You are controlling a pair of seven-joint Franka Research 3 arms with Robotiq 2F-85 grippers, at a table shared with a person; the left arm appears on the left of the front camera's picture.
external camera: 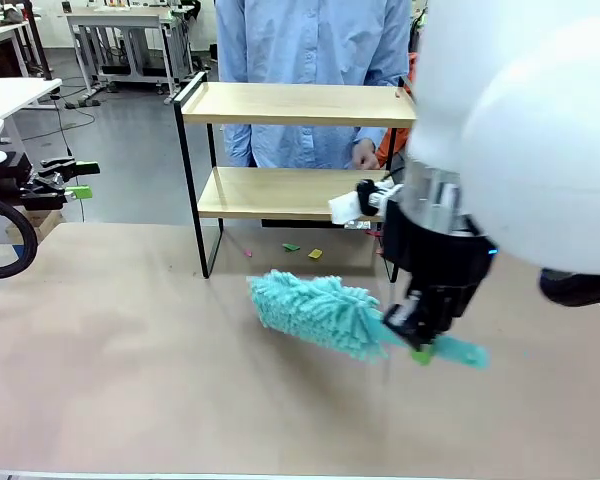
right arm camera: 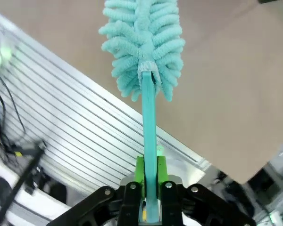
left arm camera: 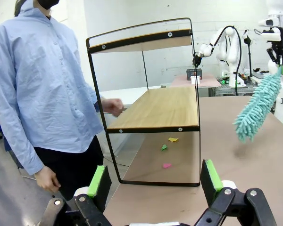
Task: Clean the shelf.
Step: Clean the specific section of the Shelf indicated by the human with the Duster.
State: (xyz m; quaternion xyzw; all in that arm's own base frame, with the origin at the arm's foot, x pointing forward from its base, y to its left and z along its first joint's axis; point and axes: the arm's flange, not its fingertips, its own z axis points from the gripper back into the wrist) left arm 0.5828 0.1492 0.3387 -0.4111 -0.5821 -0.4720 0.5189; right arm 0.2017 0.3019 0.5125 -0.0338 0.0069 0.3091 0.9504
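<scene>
The shelf (external camera: 300, 105) stands at the table's far side, two light wooden boards in a thin black frame; the left wrist view shows the shelf (left arm camera: 158, 108) from its side. My right gripper (external camera: 420, 345) is shut on the handle of a teal fluffy duster (external camera: 315, 312), held above the brown table in front of the shelf. In the right wrist view the duster (right arm camera: 144, 44) points away from my green pads (right arm camera: 140, 174), which clamp its handle. My left gripper (left arm camera: 155, 181) stands open and empty; it also shows at the far left (external camera: 65, 180).
A person in a light blue shirt (external camera: 315, 60) stands behind the shelf, one hand (external camera: 364, 153) near the lower board. Small coloured scraps (external camera: 305, 250) lie on the table under the shelf. A white table (external camera: 10, 95) stands at the left.
</scene>
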